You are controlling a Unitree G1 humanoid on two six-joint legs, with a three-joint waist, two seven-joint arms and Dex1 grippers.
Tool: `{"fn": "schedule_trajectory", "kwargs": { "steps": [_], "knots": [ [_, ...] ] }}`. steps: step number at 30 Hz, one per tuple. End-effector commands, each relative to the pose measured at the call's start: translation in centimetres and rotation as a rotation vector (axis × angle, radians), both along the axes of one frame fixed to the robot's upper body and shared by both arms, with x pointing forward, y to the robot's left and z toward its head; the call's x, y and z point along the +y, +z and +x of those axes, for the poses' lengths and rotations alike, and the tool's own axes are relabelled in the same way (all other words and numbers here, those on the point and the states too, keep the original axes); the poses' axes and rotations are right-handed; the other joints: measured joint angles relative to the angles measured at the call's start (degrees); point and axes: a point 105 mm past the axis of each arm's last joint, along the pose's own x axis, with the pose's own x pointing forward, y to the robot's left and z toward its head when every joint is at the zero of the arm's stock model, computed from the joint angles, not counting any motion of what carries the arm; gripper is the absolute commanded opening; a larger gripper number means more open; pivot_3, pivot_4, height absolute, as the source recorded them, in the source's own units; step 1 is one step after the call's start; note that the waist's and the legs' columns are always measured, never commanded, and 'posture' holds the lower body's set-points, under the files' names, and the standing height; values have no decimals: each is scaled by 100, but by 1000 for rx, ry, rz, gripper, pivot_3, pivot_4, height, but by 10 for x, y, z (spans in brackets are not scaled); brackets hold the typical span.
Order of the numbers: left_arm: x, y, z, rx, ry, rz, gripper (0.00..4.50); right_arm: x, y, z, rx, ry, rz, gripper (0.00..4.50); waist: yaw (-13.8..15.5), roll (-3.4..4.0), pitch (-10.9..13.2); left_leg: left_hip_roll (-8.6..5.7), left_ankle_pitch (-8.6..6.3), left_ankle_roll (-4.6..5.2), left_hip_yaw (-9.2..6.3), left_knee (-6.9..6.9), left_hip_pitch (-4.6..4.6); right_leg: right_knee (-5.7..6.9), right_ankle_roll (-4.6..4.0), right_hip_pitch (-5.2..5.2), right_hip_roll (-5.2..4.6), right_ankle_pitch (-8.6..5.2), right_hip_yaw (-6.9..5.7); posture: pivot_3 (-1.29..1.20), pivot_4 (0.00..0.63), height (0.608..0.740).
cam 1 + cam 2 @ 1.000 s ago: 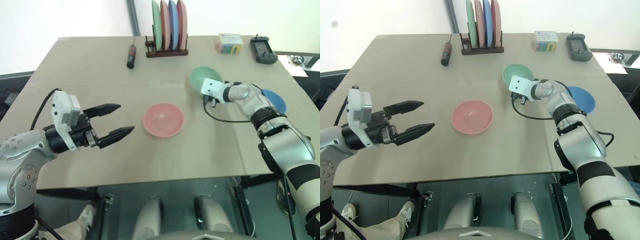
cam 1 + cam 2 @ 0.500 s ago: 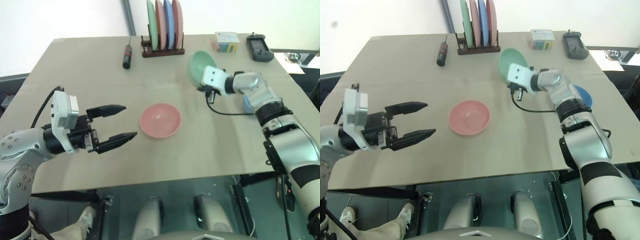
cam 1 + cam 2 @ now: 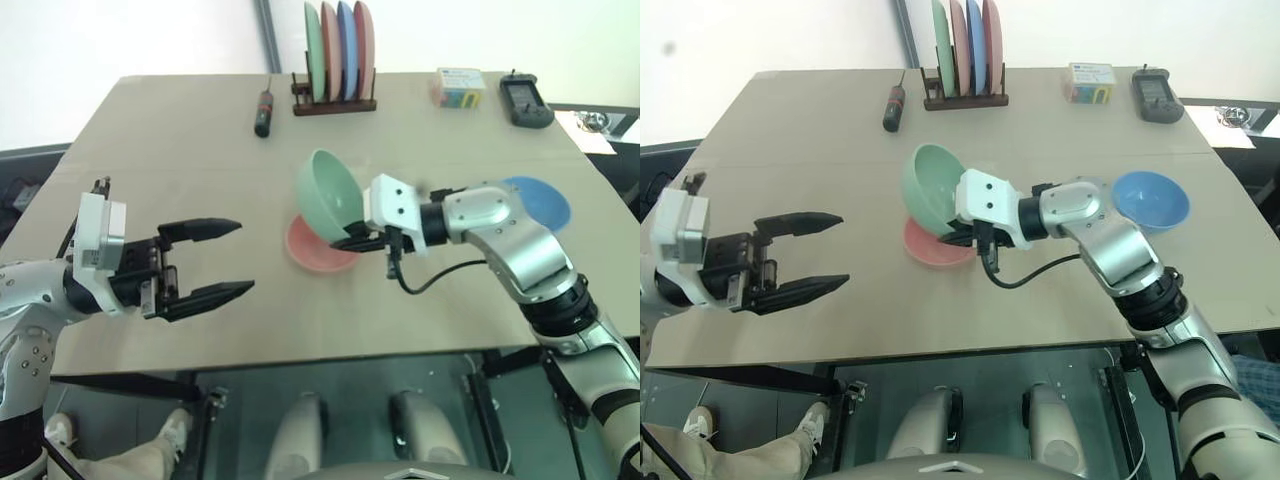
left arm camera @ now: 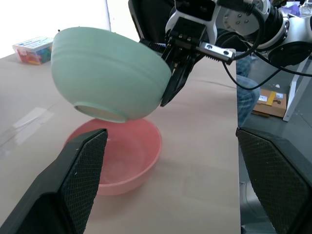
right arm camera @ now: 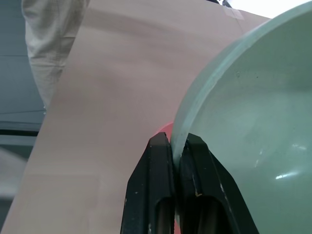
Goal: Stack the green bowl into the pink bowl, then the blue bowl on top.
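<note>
Mint-green bowl (image 3: 330, 195) is up off the bench (image 3: 150, 130), tilted steeply w/ its hollow facing the robot's right, pinched at the rim by the right tool (image 3: 352, 240); both black fingers (image 5: 158, 195) clamp the rim edge, one inside, one outside. Its underside hangs just above the pink bowl (image 3: 315, 252), which sits flat on the bench near centre. From the left wrist view the green bowl's base is close over the pink one's hollow, a gap showing between them; not nested.

Blue bowl (image 3: 535, 200) sits upright on the bench, on the robot's right, well apart from the other two.

Left tool (image 3: 228, 260) hovers over the bench's left side, fingers spread wide, nothing btwn them, pointing toward the pink bowl but well short of it.

Far edge of bench: rack (image 3: 335, 103) w/ plates standing on edge, a screwdriver (image 3: 263, 110) to its left, a small colourful box (image 3: 459, 88) and a dark handheld device (image 3: 525, 100) to the right.
</note>
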Motion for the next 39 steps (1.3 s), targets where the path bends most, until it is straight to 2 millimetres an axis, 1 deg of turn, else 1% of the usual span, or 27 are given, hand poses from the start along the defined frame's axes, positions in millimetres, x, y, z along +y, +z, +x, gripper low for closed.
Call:
{"fn": "schedule_trajectory", "kwargs": {
  "steps": [1,3,4,5,8,9,10,12,14,16,17,19,22,24,27,30,31,32,33,34,36,39],
  "knots": [
    [-5,9,-3,-40,-23,-10,4500,-2,4,11,-56,-58,-2,1291,2,0,0,0,0,0,-1,-5,-1,-1,0,-2,0,0,-1,0,150,740],
    [-7,10,-2,-39,-31,-20,4500,-7,8,14,-68,-86,12,2126,4,0,1,0,0,0,-1,-10,-6,-3,0,-6,0,0,-1,0,150,740],
    [-9,10,-2,-38,-35,-26,4500,-9,11,14,-73,-96,23,2632,4,0,1,-1,0,0,0,-11,-12,-4,0,-11,0,0,1,0,150,740],
    [-11,11,-1,-40,-44,-27,4500,-12,17,15,-78,-120,47,2941,3,-1,0,-1,0,0,1,-11,-12,-4,0,-12,0,0,2,0,150,740],
    [-18,12,2,-44,-63,-34,4500,-28,36,12,-40,-192,147,4266,23,-1,1,-1,0,0,0,-11,-12,-3,0,-11,0,0,1,0,150,740],
    [-20,12,5,-51,-60,-35,4500,-39,42,12,-15,-242,185,4446,36,-2,1,-1,0,0,-1,-10,-12,-3,0,-11,0,0,0,0,150,740],
    [-24,11,7,-46,-72,-35,4500,-59,44,14,8,-320,202,4446,44,-4,-1,-1,0,0,-2,-10,-12,-3,0,-10,0,0,0,0,150,740],
    [-29,10,9,-35,-91,-31,4500,-86,43,15,31,-431,208,4446,87,-6,-1,-2,0,0,-4,-9,-13,-5,0,-7,0,0,-2,0,150,740],
    [-36,12,16,-67,-93,-46,4500,-131,29,27,19,-633,154,4446,115,-6,-1,-3,-1,0,-1,-10,-11,-11,0,-4,-1,0,0,0,150,740],
    [-43,14,23,-98,-104,-61,4500,-180,11,43,2,-872,95,4446,172,-10,-3,-6,0,0,0,-9,-8,-12,0,-2,-1,-2,1,0,150,740],
    [-46,15,25,-101,-111,-74,4500,-197,2,49,6,-960,82,4446,163,-11,-4,-6,0,0,0,-8,-8,-14,0,0,-1,-2,0,0,150,740],
    [-52,16,27,-103,-131,-88,4500,-219,-11,58,12,-1065,64,4446,114,-10,-4,-6,0,1,8,-5,-4,-12,0,1,0,-1,8,0,150,740],
    [-58,17,30,-124,-142,-105,4500,-239,-31,72,43,-1161,56,4446,-9,-10,-3,-4,0,1,18,-5,1,-7,1,-2,5,-1,23,0,150,740],
    [-60,18,32,-130,-140,-117,4500,-243,-39,77,56,-1183,49,4446,-29,-10,-3,-1,0,1,19,-7,3,-7,2,-2,11,0,28,0,150,740],
    [-61,19,31,-127,-148,-127,4500,-247,-45,86,74,-1201,68,4446,-22,-8,-2,-1,0,2,17,-7,0,-6,23,-5,13,12,28,0,150,740],
    [-60,19,30,-130,-143,-123,4500,-243,-46,89,86,-1169,65,3645,-12,-8,-1,-1,0,1,18,-7,-4,-9,24,-6,13,13,30,0,150,740],
    [-60,19,30,-129,-137,-124,4500,-240,-45,90,89,-1154,64,3253,-10,-8,-1,-1,0,2,17,-7,-5,-9,24,-6,13,13,30,0,150,740],
    [-59,19,30,-128,-130,-126,4500,-239,-44,90,85,-1145,65,2745,-7,-8,-1,-1,0,1,17,-7,-5,-9,24,-6,13,13,29,0,150,740],
    [-59,19,29,-129,-124,-127,4500,-238,-43,91,82,-1142,66,2468,-5,-8,-1,-1,0,1,16,-7,-5,-9,24,-6,13,13,29,0,150,740],
    [-59,18,29,-127,-122,-127,4500,-237,-43,91,84,-1136,64,1994,-5,-8,-1,-1,0,1,15,-7,-5,-9,24,-6,13,13,28,0,150,740],
    [-59,18,28,-124,-113,-129,4500,-236,-43,91,85,-1130,62,1341,-3,-8,-1,-1,0,1,16,-7,-5,-9,24,-6,13,13,28,0,150,740],
    [-57,15,27,-120,-92,-129,4500,-235,-42,91,75,-1121,53,51,0,-8,-1,-1,0,1,15,-7,-6,-10,24,-6,13,13,29,0,150,740]
  ]
}}
